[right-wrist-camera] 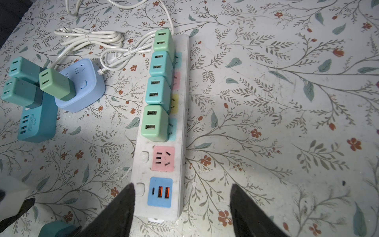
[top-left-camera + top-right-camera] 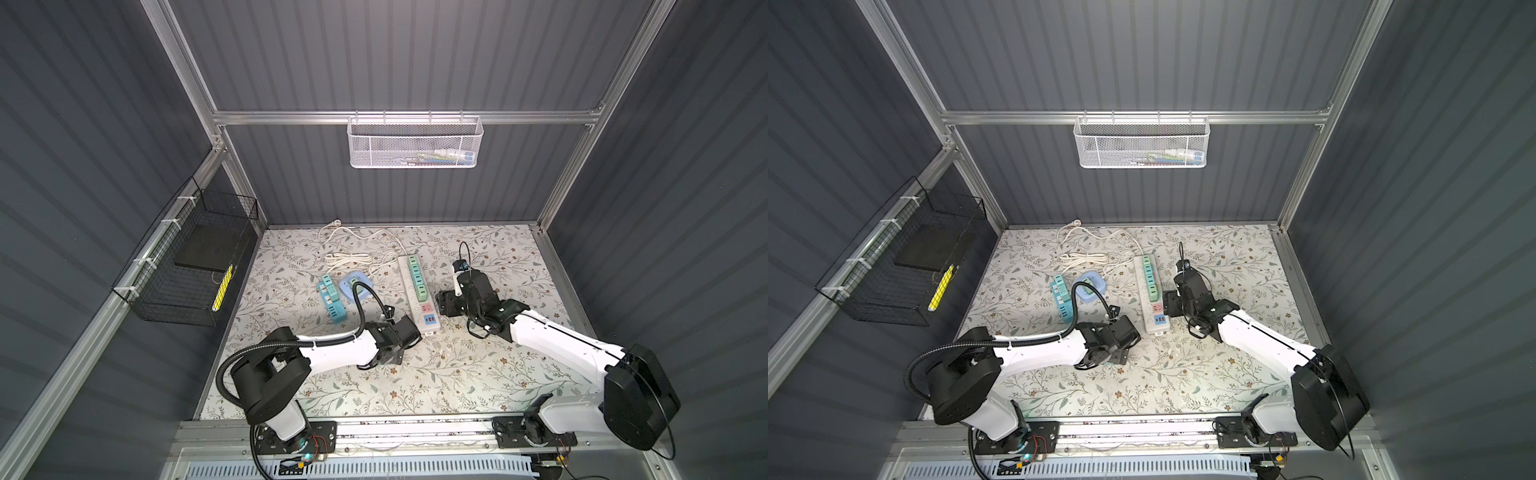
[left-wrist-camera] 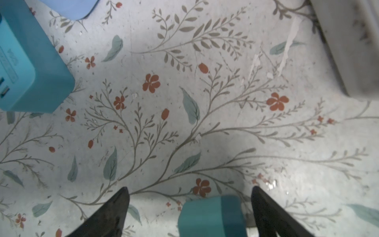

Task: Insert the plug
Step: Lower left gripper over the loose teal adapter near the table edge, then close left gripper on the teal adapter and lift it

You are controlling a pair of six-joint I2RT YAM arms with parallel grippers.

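Note:
In the left wrist view a teal plug (image 3: 212, 217) lies on the flowered table between the fingers of my left gripper (image 3: 189, 187). That gripper is open; the plug sits close to one finger, with a wide gap to the other. The same plug shows in the right wrist view (image 1: 55, 229). My right gripper (image 1: 182, 185) is open and empty, well above the near end of the white power strip (image 1: 182, 123). The strip's pink socket (image 1: 163, 159) is free, and several green and teal adapters (image 1: 155, 123) fill the sockets beyond it. In a top view both grippers (image 2: 392, 355) (image 2: 446, 305) flank the strip's near end (image 2: 428, 328).
A light-blue socket cube (image 1: 86, 86) holds a green adapter. A teal strip (image 1: 37, 123) beside it carries two teal adapters. A coiled white cord (image 1: 92, 37) lies behind them. A black wire basket (image 2: 183, 270) hangs on the left wall and a white mesh basket (image 2: 415, 141) on the back wall.

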